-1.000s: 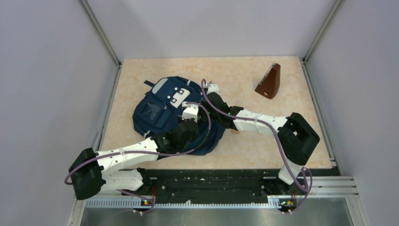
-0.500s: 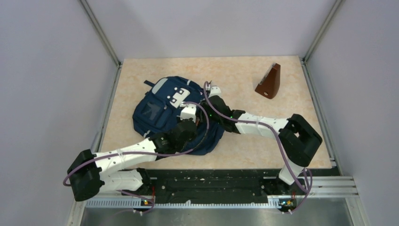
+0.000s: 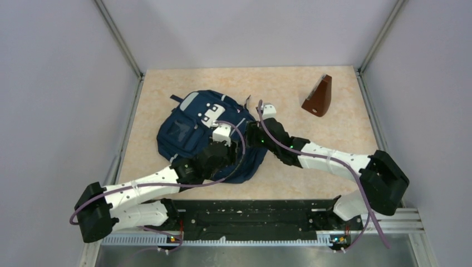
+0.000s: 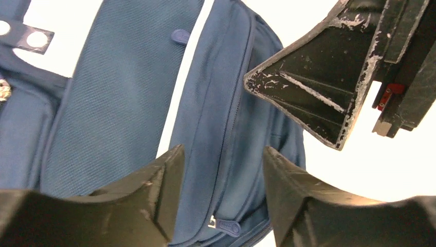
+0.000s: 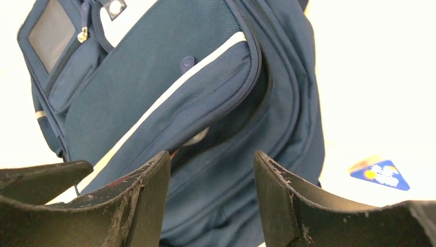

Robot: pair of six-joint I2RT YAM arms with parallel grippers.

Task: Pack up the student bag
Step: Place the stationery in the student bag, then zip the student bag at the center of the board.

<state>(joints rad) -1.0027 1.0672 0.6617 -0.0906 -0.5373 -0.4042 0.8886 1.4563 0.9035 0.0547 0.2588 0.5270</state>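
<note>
1. Two grippers hover over the student bag (image 3: pixel 186 133): the left gripper (image 4: pixel 221 154) and the right gripper (image 5: pixel 212 157), the jaws of each parted with nothing between them.
2. Flat on the table (image 3: pixel 311 78), left of centre, lies the student bag, with one zip compartment gaping below the right gripper.
3. Blue card (image 5: pixel 380 173), on the table just beside the bag.
4. Brown wedge (image 3: pixel 318 97), well apart at far right.
</note>
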